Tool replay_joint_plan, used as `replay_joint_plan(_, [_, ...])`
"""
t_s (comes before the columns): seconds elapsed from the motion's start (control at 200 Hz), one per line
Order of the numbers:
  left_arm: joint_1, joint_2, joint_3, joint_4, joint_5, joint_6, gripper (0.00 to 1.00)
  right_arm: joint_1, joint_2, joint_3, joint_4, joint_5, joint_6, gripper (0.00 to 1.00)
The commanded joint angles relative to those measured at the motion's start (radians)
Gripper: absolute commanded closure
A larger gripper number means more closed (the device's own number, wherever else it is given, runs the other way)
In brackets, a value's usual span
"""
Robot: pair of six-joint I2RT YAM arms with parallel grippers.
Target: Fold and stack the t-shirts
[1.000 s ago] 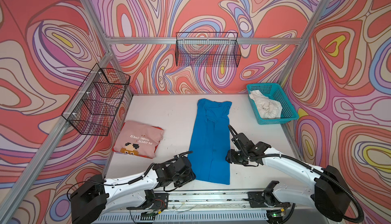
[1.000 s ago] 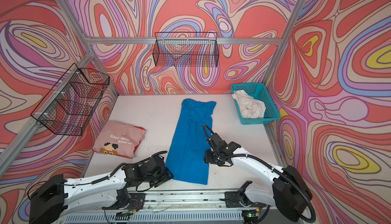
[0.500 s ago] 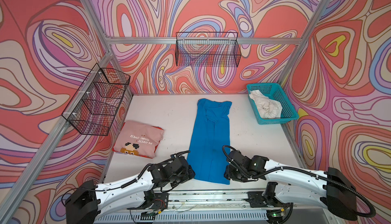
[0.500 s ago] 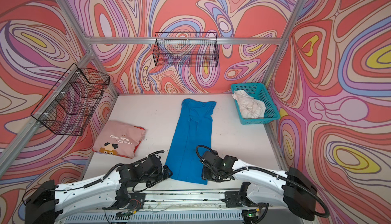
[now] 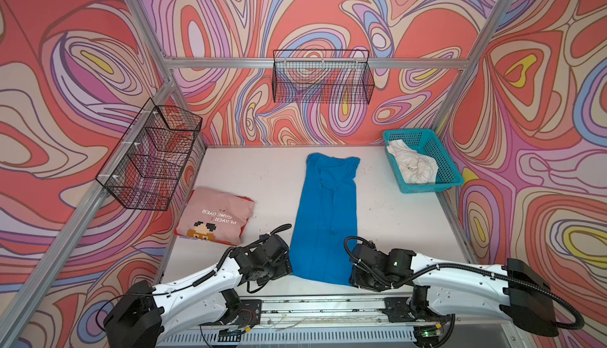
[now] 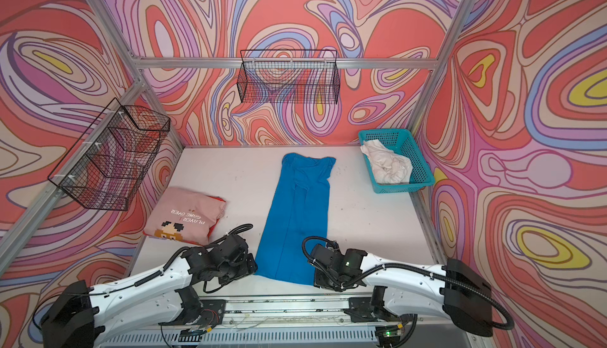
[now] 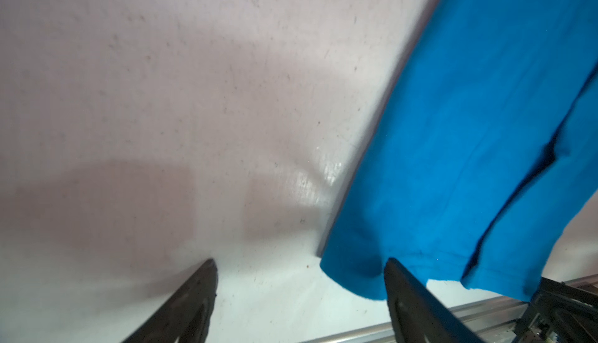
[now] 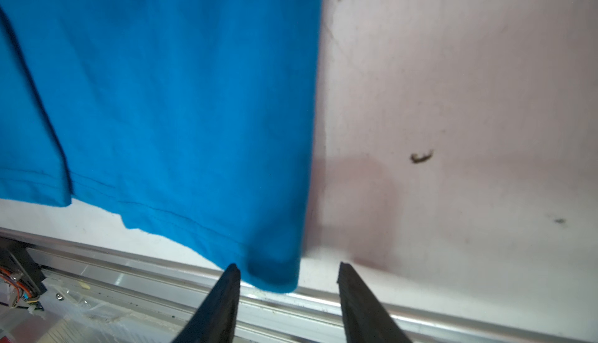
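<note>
Blue shirt: The blue shirt (image 5: 325, 218) lay flat on the table (image 5: 256, 172), folded into one long strip running from the back wall toward the front.
Near edge: Its hem stopped just short of the metal rail (image 5: 328, 303) along the table's front edge; in the right wrist view the corner hung over the rail (image 8: 129, 270).
Open room: Bare table lay on both long sides of the strip, between it and the pink shirt (image 5: 213, 215) on the left and between it and the basket (image 5: 427, 187) in the far right corner.
Left gripper: The left gripper (image 7: 299, 262) sat low at the hem's left corner with its jaws spread wide, holding nothing. One finger (image 7: 200, 286) was over bare table, the other over the hem of the blue shirt (image 7: 469, 131).
Right gripper: The right gripper (image 8: 288, 264) was parted, straddling the hem's right corner of the blue shirt (image 8: 161, 98), the cloth between the fingers but not pinched.
Pink shirt: Folded, lettering up, well clear of both grippers in both top views (image 6: 184, 215).
White shirt: The white shirt (image 5: 412, 165) lay crumpled inside the basket, far from both arms.
</note>
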Motion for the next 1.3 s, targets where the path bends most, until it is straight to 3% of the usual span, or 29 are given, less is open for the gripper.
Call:
replay_joint_plan(0.0, [0.007, 0.056, -0.036, -0.035, 0.011, 0.025, 0.25, 0.012, -0.002, -0.027, 0.028, 0.021, 0.051, 0.50])
replay_joint_plan(0.431, [0.006, 0.143, -0.064, 0.106, 0.092, 0.002, 0.43, 0.028, 0.034, -0.049, 0.098, 0.017, 0.063, 0.61])
replay_joint_plan(0.921, [0.007, 0.192, -0.069, 0.134, 0.119, 0.005, 0.69, 0.028, 0.048, -0.069, 0.143, 0.016, 0.065, 0.71])
replay_joint_plan(1.207, [0.008, 0.189, -0.070, 0.144, 0.127, 0.002, 0.80, 0.028, 0.035, -0.083, 0.152, 0.022, 0.070, 0.81])
replay_joint_plan(1.292, [0.008, 0.192, -0.069, 0.148, 0.131, 0.000, 0.88, 0.028, 0.030, -0.083, 0.154, 0.022, 0.069, 0.87])
